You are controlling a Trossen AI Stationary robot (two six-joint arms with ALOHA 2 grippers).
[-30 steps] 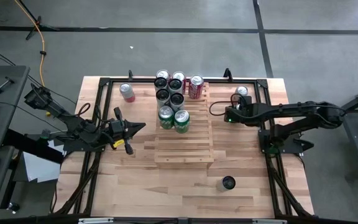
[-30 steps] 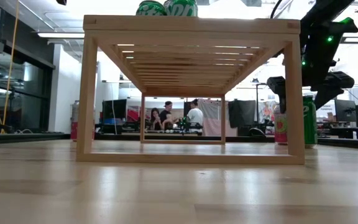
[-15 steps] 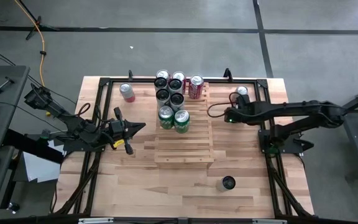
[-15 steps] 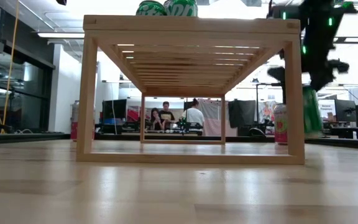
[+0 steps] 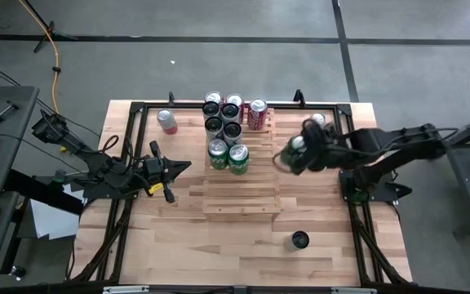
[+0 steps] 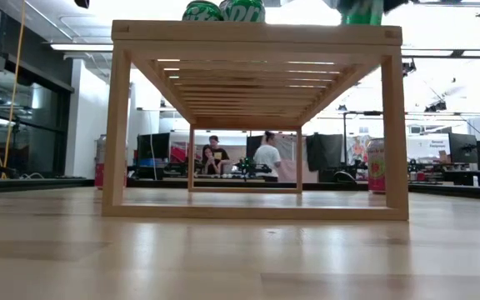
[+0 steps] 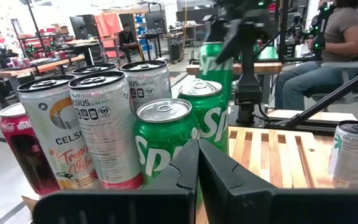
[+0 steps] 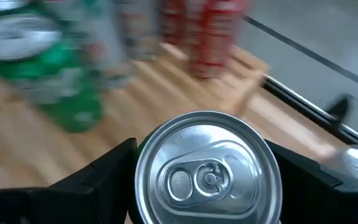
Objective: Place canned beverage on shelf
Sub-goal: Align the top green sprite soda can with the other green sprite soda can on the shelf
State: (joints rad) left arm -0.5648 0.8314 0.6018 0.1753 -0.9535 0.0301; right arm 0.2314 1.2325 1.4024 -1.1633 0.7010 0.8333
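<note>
Green can (image 5: 298, 145), clamped in the right gripper (image 5: 300, 151), is hovering at the shelf's (image 5: 243, 196) 3 o'clock edge, needing lowering onto free slats; left gripper (image 5: 184, 167) is idling shut.

Even overhead light on the table (image 5: 178, 245), shadows faint. We see the right gripper (image 5: 299, 151) smeared with blur. Level view: bright ceiling and windows behind the shelf (image 6: 257, 37) wash out its background, and the wood below shows glare. Right wrist view: the can (image 8: 207, 171) between the fingers is sharp, while the cans beyond are streaked.
</note>
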